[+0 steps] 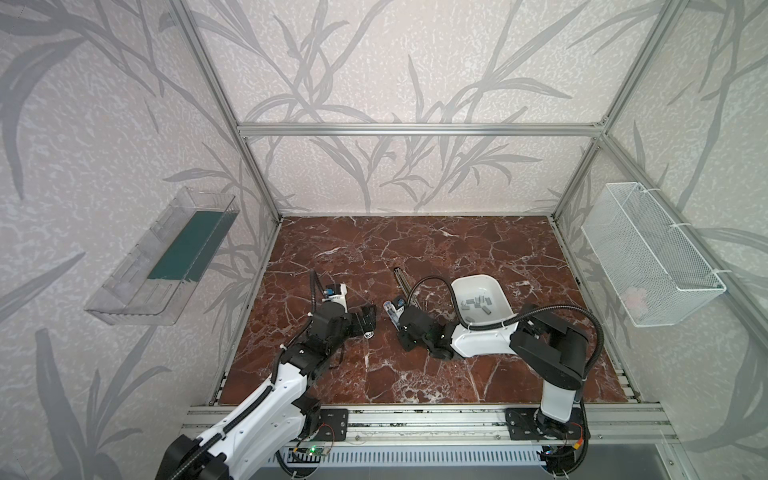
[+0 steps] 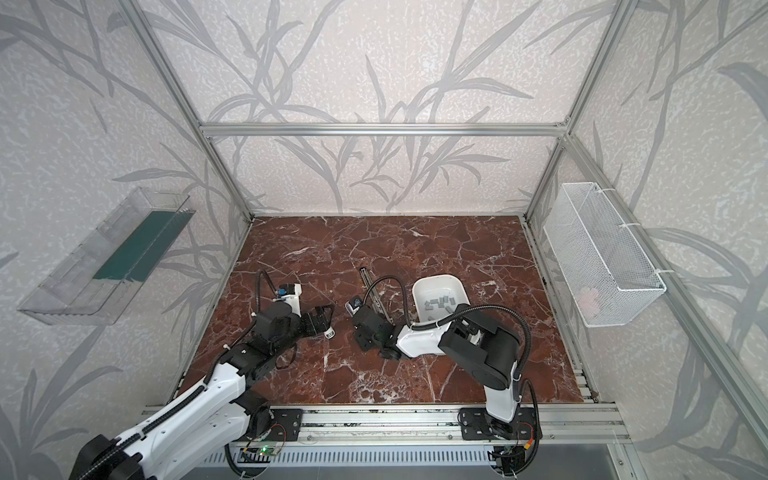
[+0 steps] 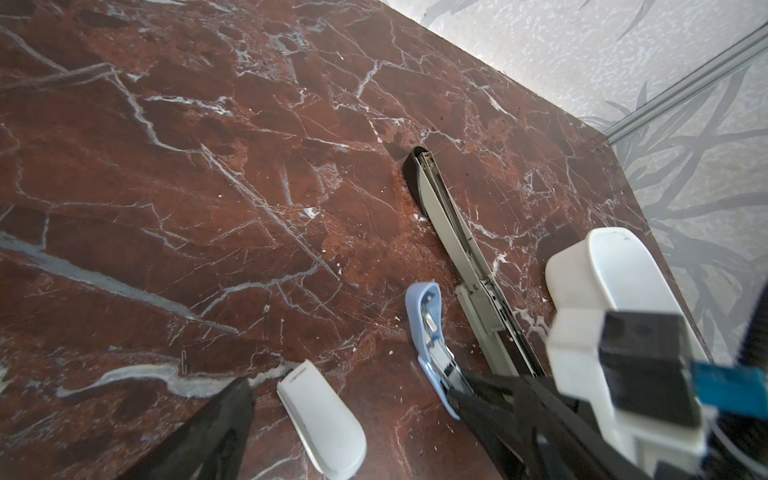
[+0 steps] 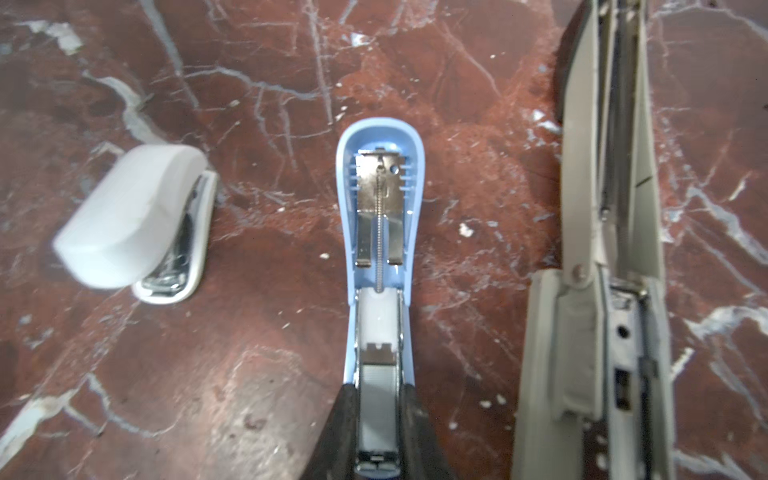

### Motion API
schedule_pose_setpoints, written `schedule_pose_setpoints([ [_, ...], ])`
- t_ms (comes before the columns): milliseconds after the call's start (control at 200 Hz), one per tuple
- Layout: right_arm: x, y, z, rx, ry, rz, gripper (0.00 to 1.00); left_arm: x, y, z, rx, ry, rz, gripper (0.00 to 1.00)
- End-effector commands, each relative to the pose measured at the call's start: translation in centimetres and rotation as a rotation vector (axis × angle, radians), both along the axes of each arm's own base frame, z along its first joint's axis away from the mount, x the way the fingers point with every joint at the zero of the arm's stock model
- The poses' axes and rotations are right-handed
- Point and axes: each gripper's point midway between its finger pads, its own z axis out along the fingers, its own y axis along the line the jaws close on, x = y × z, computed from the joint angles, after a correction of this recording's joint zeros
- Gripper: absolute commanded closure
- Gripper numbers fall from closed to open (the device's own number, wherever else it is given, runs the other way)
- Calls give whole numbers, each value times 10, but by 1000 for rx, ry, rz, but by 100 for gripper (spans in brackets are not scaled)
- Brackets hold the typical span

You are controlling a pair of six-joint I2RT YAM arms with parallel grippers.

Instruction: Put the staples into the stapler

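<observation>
White tub: holds the staples, loose grey strips lying at mixed angles.
Blue stapler: hinged open flat on the marble table.
Loaded strip: grey, in the blue stapler's channel, long axis along it.
Right gripper: clamped on the channel's two sides.
Left gripper: spread wide beside the white stapler.
Mesh basket: one pale pink object, too blurred to name.
Hidden: the tub's near rim, behind the right arm.
</observation>
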Motion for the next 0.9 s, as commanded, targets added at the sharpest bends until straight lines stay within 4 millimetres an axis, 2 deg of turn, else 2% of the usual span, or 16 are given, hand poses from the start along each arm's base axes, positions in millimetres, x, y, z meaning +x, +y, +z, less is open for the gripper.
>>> schedule_pose_setpoints([
  [0, -20, 2, -6, 21, 33, 45, 83, 4, -11, 4, -88, -8, -41, 3],
  [135, -28, 6, -8, 67, 21, 64, 84, 8, -23, 3, -123, -4, -87, 3],
  [535, -28, 5, -18, 133, 3, 45, 89, 25, -50, -11, -182, 25, -180, 8],
  [740, -28, 6, -14, 146, -9, 55, 89, 35, -64, -18, -206, 21, -233, 22],
  [895, -27, 8, -16, 146, -7, 57, 89, 41, -86, -19, -245, 29, -337, 40],
])
